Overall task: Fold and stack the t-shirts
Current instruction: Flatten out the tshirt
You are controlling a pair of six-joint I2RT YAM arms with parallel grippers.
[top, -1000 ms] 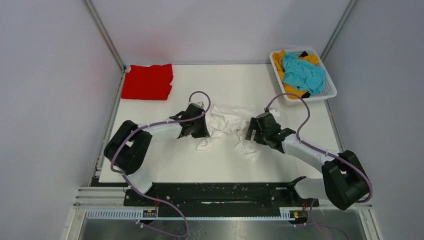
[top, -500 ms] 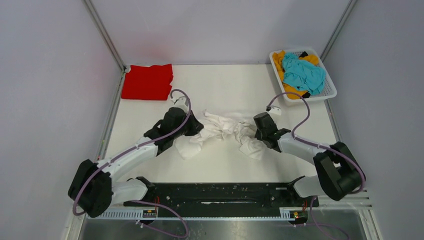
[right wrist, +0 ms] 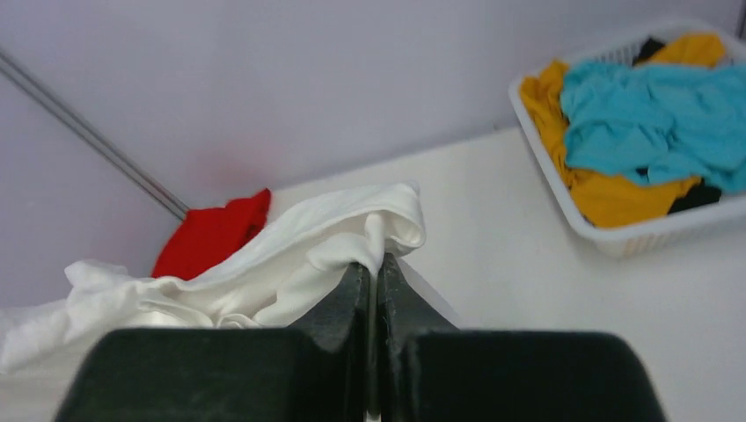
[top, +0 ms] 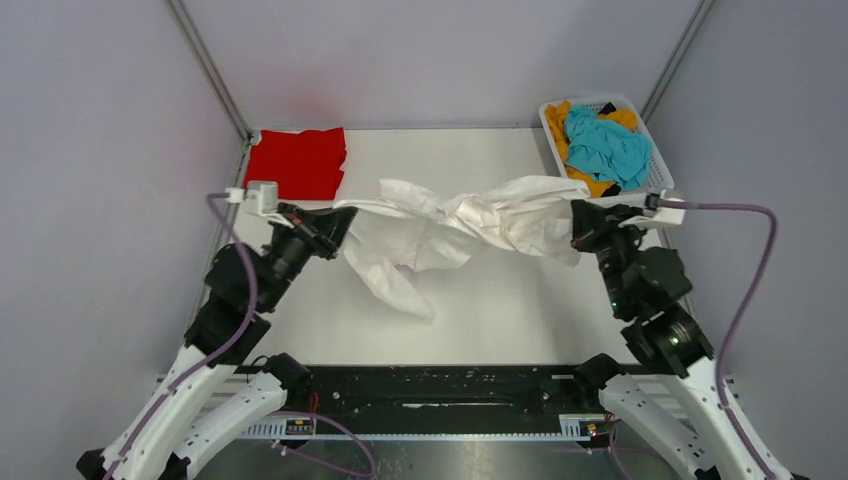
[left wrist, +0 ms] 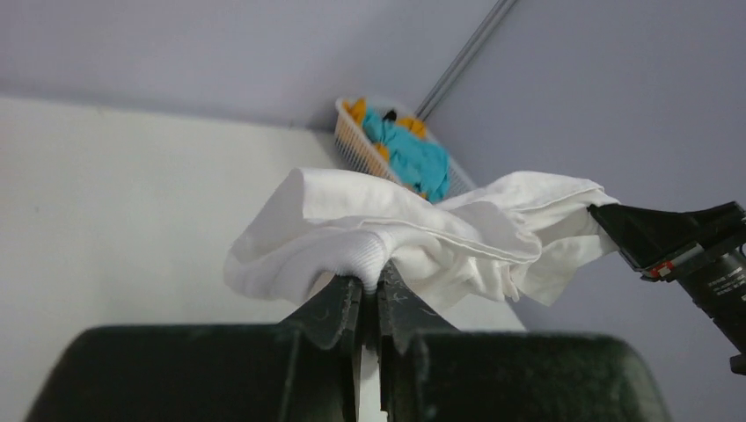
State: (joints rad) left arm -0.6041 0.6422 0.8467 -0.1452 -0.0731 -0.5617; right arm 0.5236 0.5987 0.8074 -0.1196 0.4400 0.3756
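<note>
The white t-shirt hangs stretched between both grippers above the table, sagging low at its left-centre. My left gripper is shut on the shirt's ribbed edge. My right gripper is shut on a fold of the white t-shirt at the other end. The red t-shirt lies folded flat at the table's back left corner. The teal t-shirt is crumpled on top of the orange-yellow t-shirt inside the basket.
A white slotted plastic basket sits at the back right corner. Grey walls and metal frame posts close in the table. A black rail runs along the near edge between the arm bases.
The right gripper has shut on the white t-shirt. Both arms have lifted and pulled apart, stretching the shirt out from a crumpled heap on the table.
</note>
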